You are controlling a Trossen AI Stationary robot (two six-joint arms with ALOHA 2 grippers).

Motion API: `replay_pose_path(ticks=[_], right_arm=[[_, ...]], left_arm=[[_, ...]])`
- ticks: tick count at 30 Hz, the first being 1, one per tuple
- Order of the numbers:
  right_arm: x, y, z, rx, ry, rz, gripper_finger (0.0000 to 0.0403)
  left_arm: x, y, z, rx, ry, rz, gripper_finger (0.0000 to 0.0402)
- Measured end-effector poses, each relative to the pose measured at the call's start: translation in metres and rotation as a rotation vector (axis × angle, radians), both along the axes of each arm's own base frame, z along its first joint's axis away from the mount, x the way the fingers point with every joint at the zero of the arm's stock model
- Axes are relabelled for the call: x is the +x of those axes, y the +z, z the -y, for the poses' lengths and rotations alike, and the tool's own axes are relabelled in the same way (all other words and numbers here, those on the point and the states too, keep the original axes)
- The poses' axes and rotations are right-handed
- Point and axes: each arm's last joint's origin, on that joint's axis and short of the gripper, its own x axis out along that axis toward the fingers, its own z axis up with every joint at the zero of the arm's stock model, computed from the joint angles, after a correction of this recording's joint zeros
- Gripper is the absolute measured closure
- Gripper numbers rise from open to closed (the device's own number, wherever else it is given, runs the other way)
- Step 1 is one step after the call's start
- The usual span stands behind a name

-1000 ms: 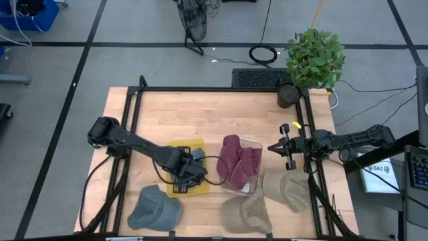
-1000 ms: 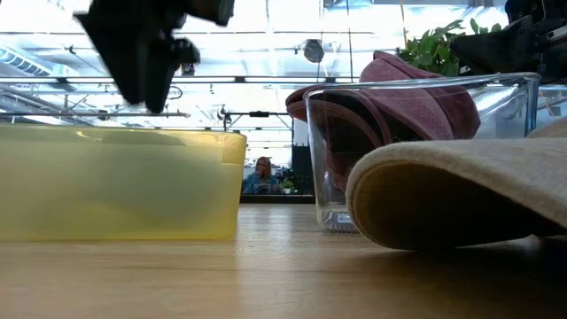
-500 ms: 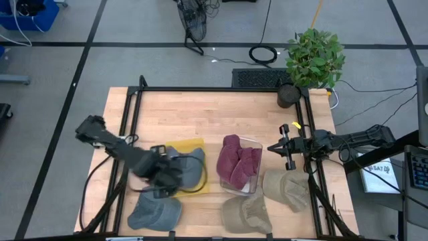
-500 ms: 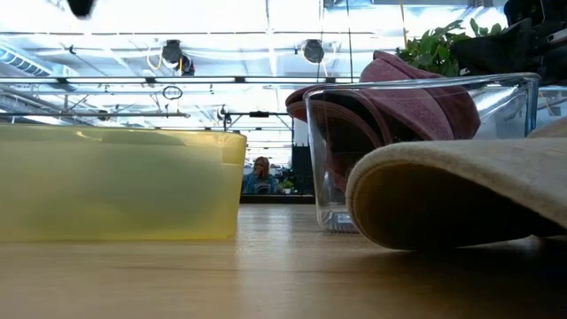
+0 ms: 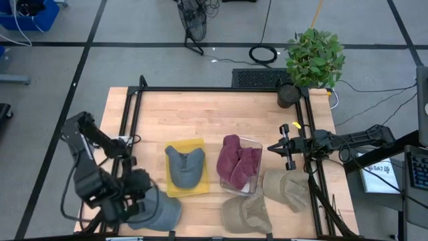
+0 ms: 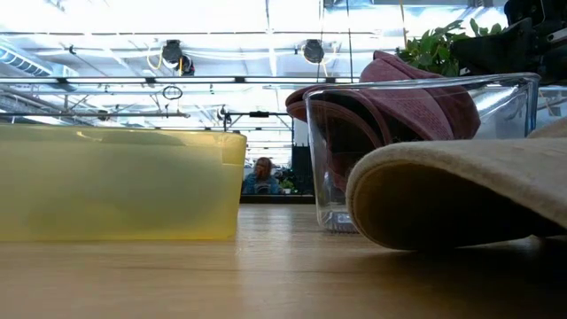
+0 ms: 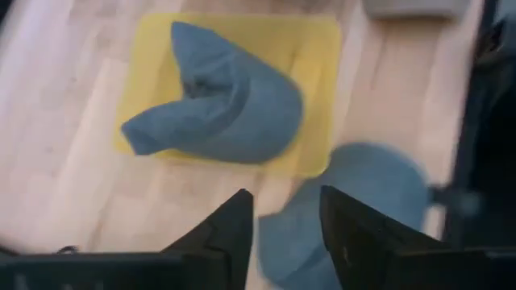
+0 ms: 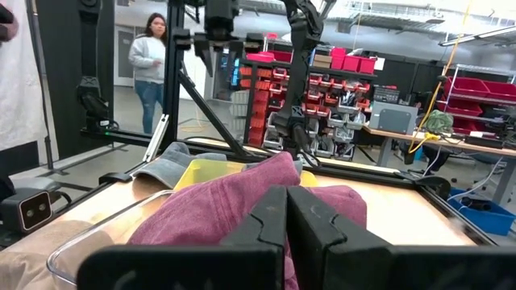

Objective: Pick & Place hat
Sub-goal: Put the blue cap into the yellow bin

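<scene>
Since a second ago we have pulled our left arm back off the yellow tray (image 5: pixel 194 188), leaving the blue-grey hat (image 5: pixel 184 165) lying in it; our left hand (image 5: pixel 137 201) now hangs, fingers parted, over the tabletop's (image 5: pixel 200 114) near left corner, above a second blue-grey hat (image 5: pixel 160 209).

We judge these hats light, soft and floppy; the stiffer brim looks the surest hold.

Around them, largest first: the potted plant (image 5: pixel 313 57) at the far right corner, the clear bin (image 5: pixel 249 181) holding maroon hats (image 5: pixel 235 161), then two beige hats (image 5: pixel 287 187) along the near edge. Our right hand (image 5: pixel 283 148) waits closed at the right rail. Nothing blocks the second hat.
</scene>
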Motion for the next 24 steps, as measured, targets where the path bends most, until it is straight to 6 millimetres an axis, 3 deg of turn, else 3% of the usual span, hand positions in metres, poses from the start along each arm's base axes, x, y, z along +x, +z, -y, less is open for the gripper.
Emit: replay_pose_path(ticks=[4,9,18,24], right_arm=[[0.000,0.000,0.000,-0.002,0.000,0.001,0.0403],[0.000,0.000,0.000,-0.003,-0.001,0.001,0.0403],[0.000,0.000,0.000,-0.029,-0.004,0.004,0.0403],[0.000,0.000,0.000,-0.027,-0.004,0.004,0.0403]], left_arm=[[-0.020,-0.010,-0.013,0.050,0.009,0.059,0.0315],[-0.039,-0.035,-0.045,0.005,0.192,0.097,0.0391],[-0.045,-0.093,-0.049,-0.165,0.206,0.100,0.0395],[-0.046,-0.107,-0.049,-0.199,0.227,0.040,0.0398]])
